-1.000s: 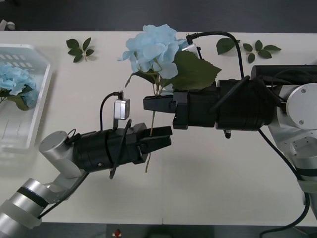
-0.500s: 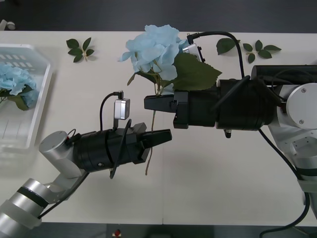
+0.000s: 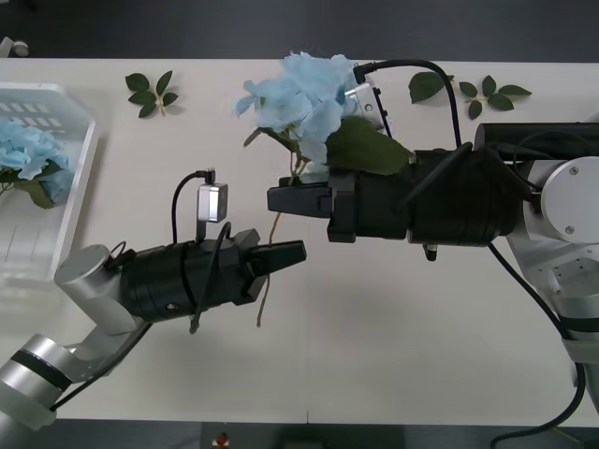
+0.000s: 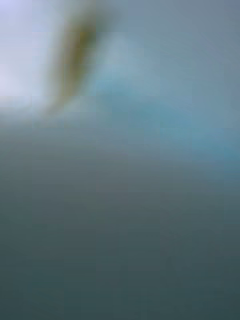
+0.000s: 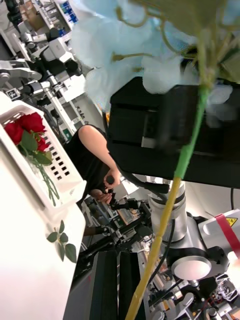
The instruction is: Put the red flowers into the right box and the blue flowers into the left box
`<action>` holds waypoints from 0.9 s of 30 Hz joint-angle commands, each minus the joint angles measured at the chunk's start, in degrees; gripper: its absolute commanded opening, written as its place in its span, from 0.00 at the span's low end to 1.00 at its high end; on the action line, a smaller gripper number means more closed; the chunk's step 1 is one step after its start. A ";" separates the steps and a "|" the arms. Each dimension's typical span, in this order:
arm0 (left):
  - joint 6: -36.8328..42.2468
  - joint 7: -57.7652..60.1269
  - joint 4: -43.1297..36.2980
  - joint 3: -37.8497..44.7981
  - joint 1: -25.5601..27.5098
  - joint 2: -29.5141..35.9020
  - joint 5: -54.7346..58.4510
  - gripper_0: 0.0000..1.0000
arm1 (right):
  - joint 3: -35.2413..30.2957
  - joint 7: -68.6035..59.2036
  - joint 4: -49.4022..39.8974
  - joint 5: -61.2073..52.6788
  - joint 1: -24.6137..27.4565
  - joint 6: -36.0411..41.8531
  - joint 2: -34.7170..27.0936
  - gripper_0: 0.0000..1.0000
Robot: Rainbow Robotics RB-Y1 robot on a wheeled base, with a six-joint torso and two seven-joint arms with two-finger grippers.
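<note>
A blue flower (image 3: 304,94) stands high over the table's middle, its thin stem (image 3: 265,295) slanting down. My left gripper (image 3: 292,251) is shut on that stem below the head. In the left wrist view the yellow-green stem (image 5: 170,200) rises from my left gripper (image 5: 119,260) to the blue flower (image 5: 125,55). My right gripper (image 3: 278,199) sits level just above the left one, against the same stem. The left box (image 3: 80,178), at the far left, holds another blue flower (image 3: 26,154). The right box (image 5: 60,172) holds red flowers (image 5: 27,129).
Loose green leaf sprigs lie at the table's back: one back left (image 3: 152,94), one leaf (image 3: 426,86) and a sprig (image 3: 491,94) back right. Another sprig (image 5: 62,242) lies beside the right box. My right arm's black body (image 3: 440,196) spans the middle right.
My left gripper went from open to shut on the stem and shifted left. The flower head tipped to the right and the stem's lower end swung left.
</note>
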 commanded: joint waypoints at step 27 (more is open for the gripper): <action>-1.56 -1.85 12.87 30.09 -1.09 34.93 -12.83 0.00 | -3.33 -2.03 -1.73 -0.62 -0.98 -0.43 -2.33 1.00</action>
